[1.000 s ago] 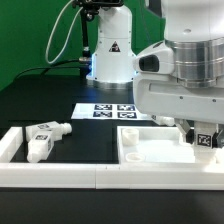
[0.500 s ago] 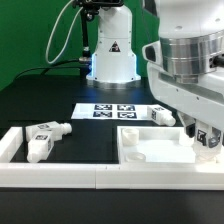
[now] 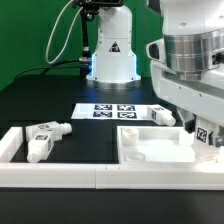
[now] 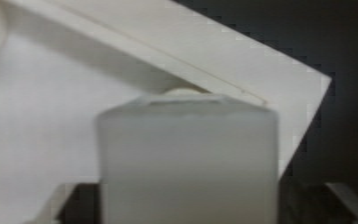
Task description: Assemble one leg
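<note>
My gripper (image 3: 199,126) is opening around a white leg (image 3: 206,135) with a black-and-white tag. The leg stands upright at the right corner of the large flat white tabletop (image 3: 150,152). In the wrist view the leg (image 4: 185,150) fills the middle between my dark fingers (image 4: 73,205), with the tabletop's corner (image 4: 247,70) right beyond its tip. Two more legs (image 3: 44,137) lie at the exterior view's left. Another leg (image 3: 165,115) lies behind the tabletop.
The marker board (image 3: 112,110) lies behind the tabletop on the black table. A low white rail (image 3: 70,176) runs along the front and turns up at the left (image 3: 10,142). The arm's base (image 3: 112,55) stands at the back.
My gripper has risen a little. The other parts have not moved.
</note>
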Robot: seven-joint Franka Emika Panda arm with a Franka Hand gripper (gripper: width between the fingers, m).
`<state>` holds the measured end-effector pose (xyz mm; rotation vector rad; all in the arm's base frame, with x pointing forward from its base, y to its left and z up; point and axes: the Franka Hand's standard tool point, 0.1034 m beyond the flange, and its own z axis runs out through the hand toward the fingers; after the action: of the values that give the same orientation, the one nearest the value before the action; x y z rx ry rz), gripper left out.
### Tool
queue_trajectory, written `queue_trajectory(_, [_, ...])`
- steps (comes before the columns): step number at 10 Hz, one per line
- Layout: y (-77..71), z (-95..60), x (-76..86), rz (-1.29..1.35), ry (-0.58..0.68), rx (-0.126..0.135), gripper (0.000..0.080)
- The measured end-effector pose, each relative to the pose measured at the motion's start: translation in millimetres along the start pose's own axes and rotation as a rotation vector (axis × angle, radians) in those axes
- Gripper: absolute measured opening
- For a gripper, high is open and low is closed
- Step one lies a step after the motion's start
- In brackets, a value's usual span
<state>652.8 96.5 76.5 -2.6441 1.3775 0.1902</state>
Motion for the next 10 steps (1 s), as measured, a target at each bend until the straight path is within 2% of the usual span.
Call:
queue_trajectory(1, [-1.9, -4.2, -5.6, -0.188, 0.009, 0.002, 0.0547])
queue_trajectory(2, [-5.8, -4.8, -12.6, -0.295, 0.010, 0.001, 0.0626])
queue_trajectory(3, [-4.5, -3.5, -10.8, -0.374, 0.008, 0.000, 0.0646])
queue_trajectory(6, [-4.0, -3.0, -10.3, -0.594, 0.008, -0.002, 0.0649])
queue_trajectory(9, [1.3, -0.1, -20.2, -1.095, 0.022, -0.053, 0.0649])
queue_trajectory(10, [1.1, 0.3, -20.7, -1.075, 0.020, -0.048, 0.0649])
